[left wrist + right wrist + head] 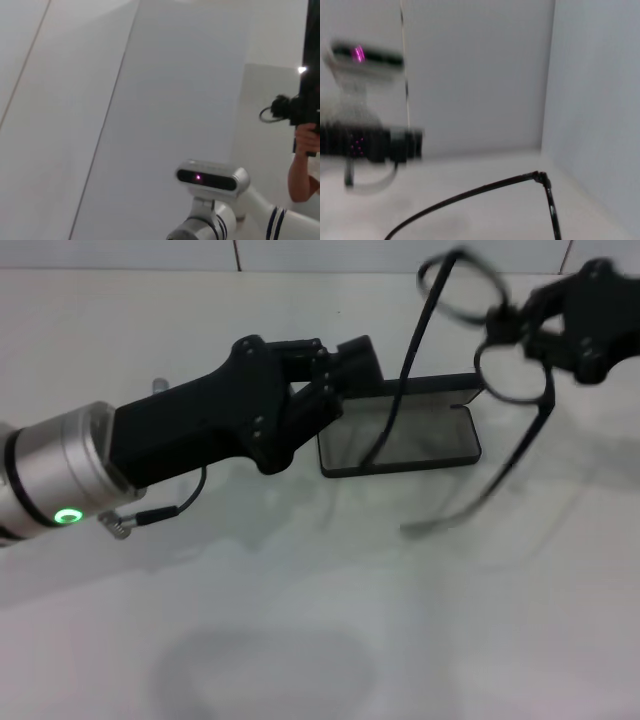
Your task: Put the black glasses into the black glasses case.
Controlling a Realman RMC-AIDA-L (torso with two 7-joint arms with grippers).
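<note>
Over the bench (300, 640) in the head view, the right claw (535, 330) grips the black glasses (480, 350) aloft above the open black glasses case (400, 435); the left claw (345, 370) is closing in the air near the case. Right wrist view: a temple arm (470, 195) shows.

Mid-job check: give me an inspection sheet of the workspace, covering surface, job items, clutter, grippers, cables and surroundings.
Surface: white table, bare in front.
Black glasses: in the air, temples unfolded and hanging down over the case.
Black glasses case: open on the table, lid up at the back.
Clutter: nothing seen.
Right gripper: raised, shut on the glasses near the bridge.
Left gripper: in the air near the case's left end; holding nothing.
Cables: thin black lead under the left wrist.
Surroundings: pale wall; a person's arm in the left wrist view.
</note>
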